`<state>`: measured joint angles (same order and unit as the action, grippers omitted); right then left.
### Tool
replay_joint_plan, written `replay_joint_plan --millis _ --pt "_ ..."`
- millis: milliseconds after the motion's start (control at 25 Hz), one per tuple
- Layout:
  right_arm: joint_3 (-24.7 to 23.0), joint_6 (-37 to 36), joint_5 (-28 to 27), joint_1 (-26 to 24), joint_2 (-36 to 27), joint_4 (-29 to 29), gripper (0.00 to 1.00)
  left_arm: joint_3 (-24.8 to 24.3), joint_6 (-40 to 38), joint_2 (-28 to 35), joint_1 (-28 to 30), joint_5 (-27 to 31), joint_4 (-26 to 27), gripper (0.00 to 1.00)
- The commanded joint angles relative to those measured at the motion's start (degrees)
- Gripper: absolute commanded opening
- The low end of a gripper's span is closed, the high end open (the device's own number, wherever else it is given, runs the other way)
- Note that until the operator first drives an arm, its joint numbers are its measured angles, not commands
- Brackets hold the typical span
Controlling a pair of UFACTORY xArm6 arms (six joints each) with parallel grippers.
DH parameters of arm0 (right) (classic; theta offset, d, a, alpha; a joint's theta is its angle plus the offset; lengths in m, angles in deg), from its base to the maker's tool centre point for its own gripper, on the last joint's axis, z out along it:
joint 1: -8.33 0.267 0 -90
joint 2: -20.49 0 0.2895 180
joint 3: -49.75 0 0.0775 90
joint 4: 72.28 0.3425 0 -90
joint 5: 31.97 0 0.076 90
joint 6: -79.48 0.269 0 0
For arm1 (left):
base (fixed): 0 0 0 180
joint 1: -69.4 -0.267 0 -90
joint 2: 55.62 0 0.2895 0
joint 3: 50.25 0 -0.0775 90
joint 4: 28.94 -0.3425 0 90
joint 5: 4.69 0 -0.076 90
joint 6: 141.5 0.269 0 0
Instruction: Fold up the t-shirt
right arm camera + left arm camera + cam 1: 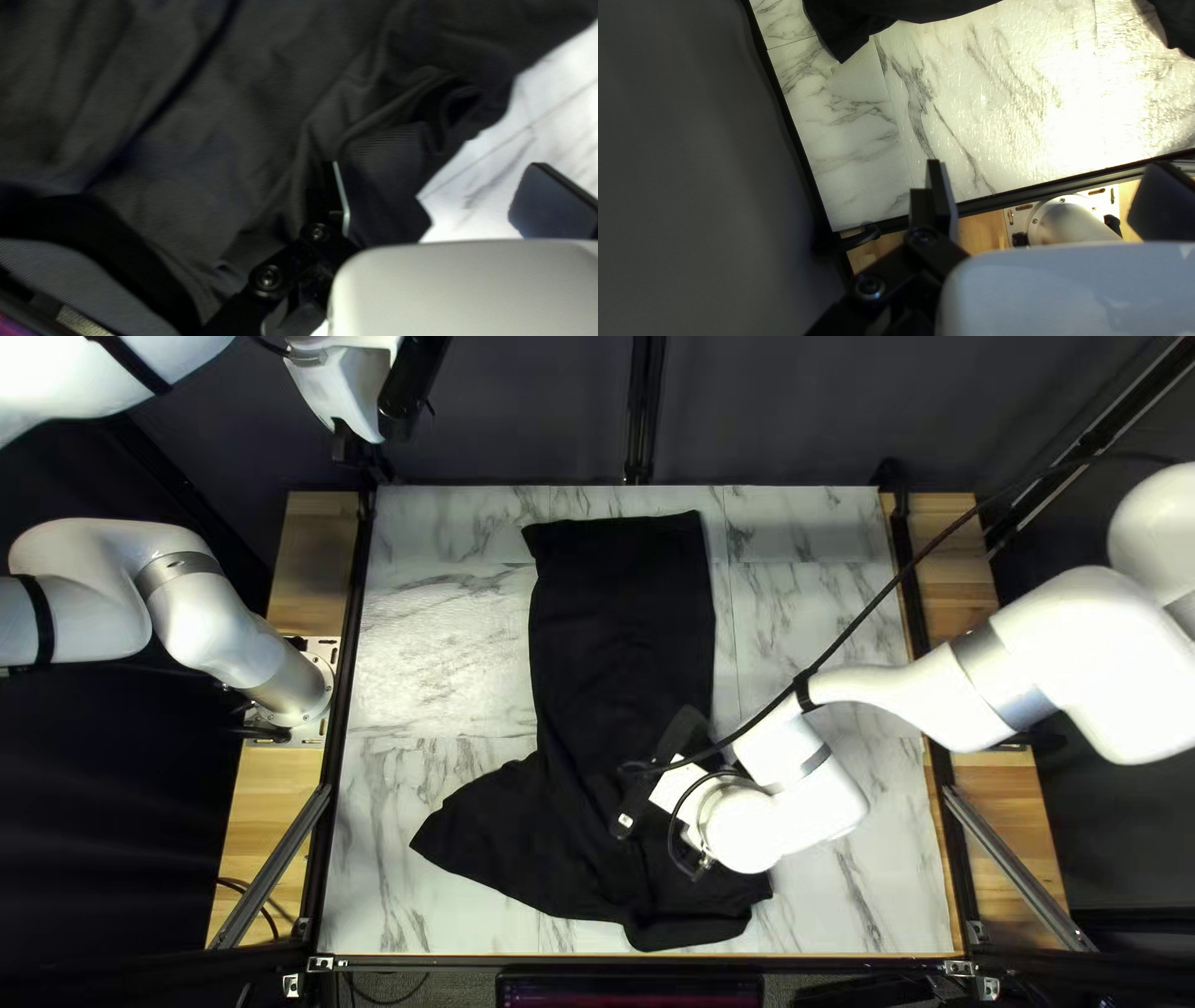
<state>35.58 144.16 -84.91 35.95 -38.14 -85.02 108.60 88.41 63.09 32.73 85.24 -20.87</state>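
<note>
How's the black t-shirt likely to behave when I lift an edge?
The t-shirt looks floppy: soft wrinkles run through it, so it should droop. Its thin-looking edges suggest little weight. Its loose folds may bunch if dragged.

The t-shirt [623, 622] is of black colour; the counter [448, 635] is white with grey veins (similar to marble); the wooden boards [315, 560] are light brown; the curtain [523, 411] is dark grey.

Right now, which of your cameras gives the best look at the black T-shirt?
The top left view: it shows nearly the whole T-shirt, with only my right arm covering part. The left wrist view catches just bits of its edge; the right wrist view shows one wrinkled part up close.
</note>
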Motion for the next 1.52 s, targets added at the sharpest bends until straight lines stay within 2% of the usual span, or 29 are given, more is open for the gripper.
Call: replay_joint_plan --millis 40,120,200,280,480,640,920,1200,1360,1520 --pt "-3.09 -0.50 0.38 -1.04 -1.31 0.02 1.00 0.00 0.00 0.00 0.00 0.00 0.00 1.00" --pt "-5.22 -0.38 0.35 -1.53 -2.52 0.19 1.00 0.00 0.00 0.00 0.00 0.00 0.00 1.00" --pt "-9.37 0.63 -0.06 -1.75 -6.25 0.46 1.00 0.00 0.00 0.00 0.00 0.00 0.00 1.00" --pt "-10.73 1.70 -1.84 -1.49 -8.78 0.66 1.00 0.00 0.00 0.00 0.00 0.00 0.00 1.00" --pt "-7.47 3.34 -9.56 -0.39 -11.63 -0.06 1.00 0.00 0.00 0.00 0.00 0.00 0.00 1.00" --pt "-5.43 2.71 -12.20 -0.97 -11.46 -1.01 1.00 0.00 0.00 0.00 0.00 0.00 0.00 1.00" --pt "-3.90 -2.39 -11.71 -4.25 -8.85 -1.55 1.00 0.00 0.00 0.00 0.00 0.00 0.00 1.00" --pt "-2.11 -12.05 -5.21 -6.14 -7.30 0.73 1.00 0.00 0.00 0.00 0.00 0.00 0.00 1.00" --pt "-1.14 -10.41 -2.85 -4.76 -6.04 3.29 1.00 0.00 0.00 0.00 0.00 0.00 0.00 1.00" --pt "2.11 -5.78 -4.19 -1.02 -2.73 4.50 1.00 0.00 0.00 0.00 0.00 0.00 0.00 1.00"
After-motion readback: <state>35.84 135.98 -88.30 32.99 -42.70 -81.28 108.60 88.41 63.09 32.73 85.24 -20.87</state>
